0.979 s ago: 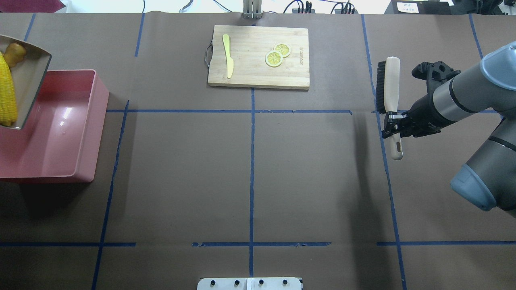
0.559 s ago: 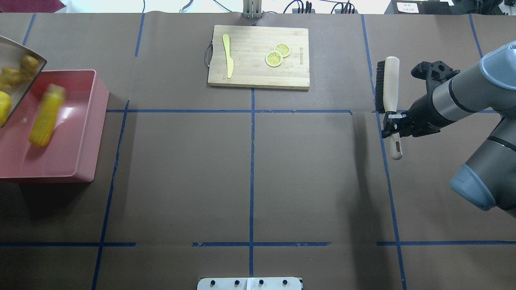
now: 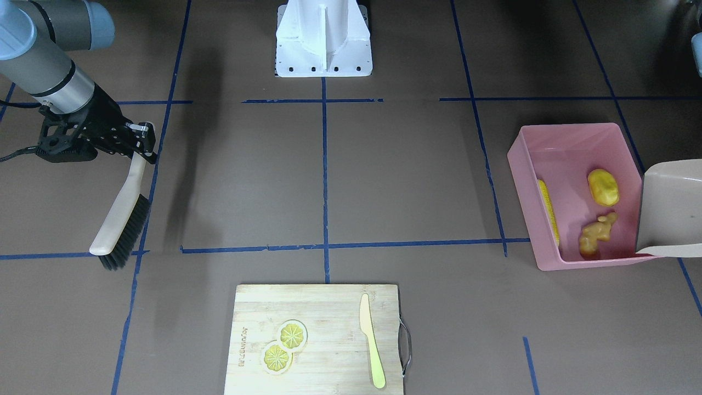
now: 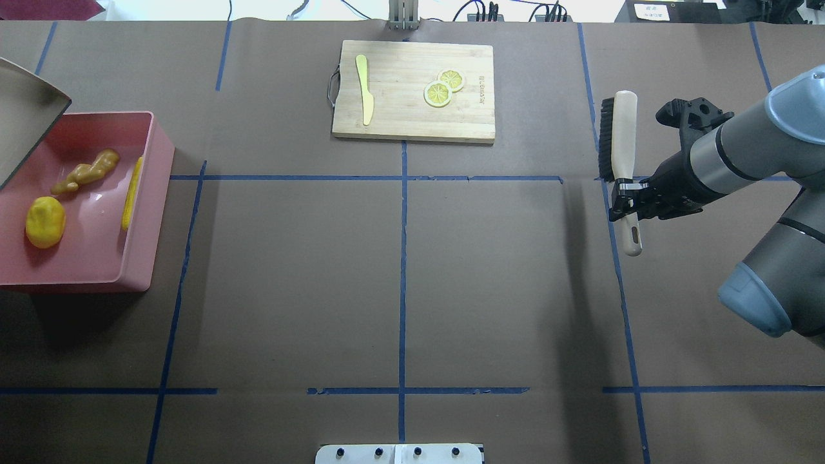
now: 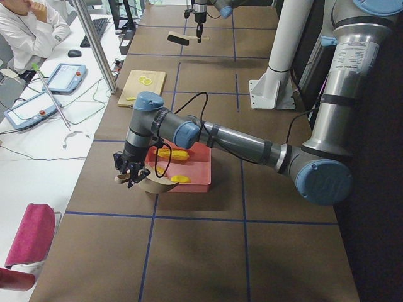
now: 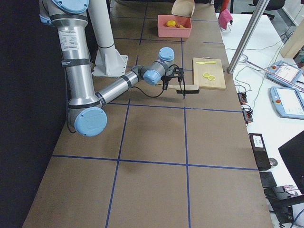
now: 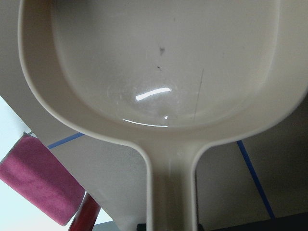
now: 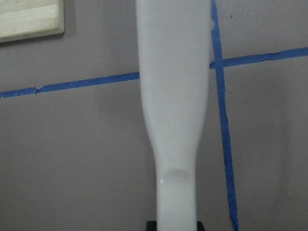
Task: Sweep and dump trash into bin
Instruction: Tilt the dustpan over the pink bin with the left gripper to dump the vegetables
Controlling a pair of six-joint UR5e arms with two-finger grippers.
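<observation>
1. The left gripper [image 5: 131,173] is clamped on the handle of the beige dustpan [image 3: 672,206]. The wrist view shows that handle running straight down into the gripper.
2. The dustpan is tipped up steeply, with its lip over the outer edge of the bin [image 4: 161,193].
3. The right gripper [image 4: 625,196] is closed around the neck of the brush [image 4: 623,138], between its head and the end of its handle.
4. The brush's long axis runs away from the robot. Its head is at the far end, and its bristles face the table's middle.
5. All the trash lies in the pink bin at the table's left end:
   - The corn cob [image 4: 132,193] lies against the wall nearest the table's middle, with its long axis parallel to that wall.
   - The ginger root [image 4: 87,171] lies diagonally in the far half of the bin.
   - The potato [image 4: 45,222] sits apart from both, toward the dustpan side.
6. The table [image 4: 399,270] is covered in brown paper and marked into rectangles by blue tape [image 4: 403,258].
7. A wide stretch of brown paper separates the bin from the brush.
8. At the far edge, a wooden cutting board [image 4: 412,122] carries a pale knife [image 4: 365,90] and two lemon slices [image 4: 443,87]. It lies well apart from both grippers.
9. Beyond that edge, the left side view shows a seated person [image 5: 25,31] at a white desk.
</observation>
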